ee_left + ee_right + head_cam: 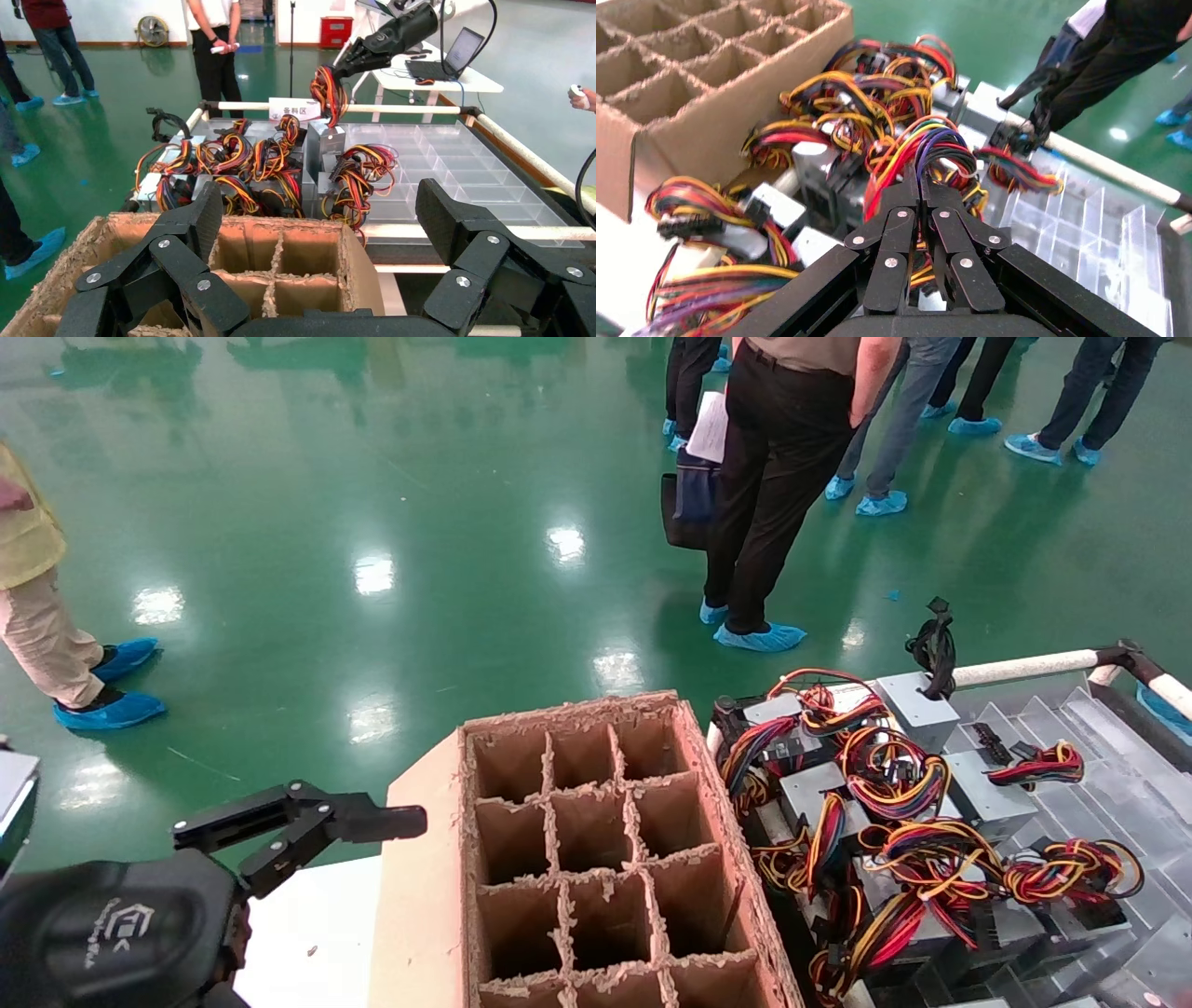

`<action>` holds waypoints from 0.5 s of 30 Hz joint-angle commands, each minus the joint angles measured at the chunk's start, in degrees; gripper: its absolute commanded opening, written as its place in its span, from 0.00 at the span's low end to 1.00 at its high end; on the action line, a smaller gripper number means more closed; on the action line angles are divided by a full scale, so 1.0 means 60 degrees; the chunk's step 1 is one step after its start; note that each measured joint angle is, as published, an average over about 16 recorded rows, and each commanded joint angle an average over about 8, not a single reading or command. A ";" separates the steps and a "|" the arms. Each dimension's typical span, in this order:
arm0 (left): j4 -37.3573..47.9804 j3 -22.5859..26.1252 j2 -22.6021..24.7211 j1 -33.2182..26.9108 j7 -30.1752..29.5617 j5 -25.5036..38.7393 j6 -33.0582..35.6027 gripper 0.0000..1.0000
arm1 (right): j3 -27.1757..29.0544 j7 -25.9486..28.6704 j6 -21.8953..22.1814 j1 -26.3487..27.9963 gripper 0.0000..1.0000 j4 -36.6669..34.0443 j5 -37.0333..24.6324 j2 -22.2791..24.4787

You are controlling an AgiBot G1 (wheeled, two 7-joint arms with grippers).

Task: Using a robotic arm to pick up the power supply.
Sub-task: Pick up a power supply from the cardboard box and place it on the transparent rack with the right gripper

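- Red, yellow and purple wire bundle [926,144] is what the right gripper [921,191] pinches; its black fingers are pressed together on the wires, not on a metal case.
- Your target, the grey metal power supply [323,144], hangs or stands under that bundle, at the edge of the heap of other grey supplies with coloured cables [894,822] in the clear plastic divided tray [1117,784]. I cannot tell if its case is free of the tray.
- Wires can slide through the fingers, I think, and then the case drops back.
- Neighbouring cables lie tangled very near; a lift may drag a second unit along.
- A load that hangs from wires can swing and hit the brown cardboard box with cells [424,896] just beside.
- Left gripper [307,831] waits spread beside that box, well apart.
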 commanded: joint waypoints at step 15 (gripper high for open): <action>0.0000 0.0002 -0.0001 0.0000 0.0001 -0.0001 -0.0001 1.00 | -0.0151 0.0074 -0.0201 0.0090 0.00 -0.1112 -0.1079 0.0752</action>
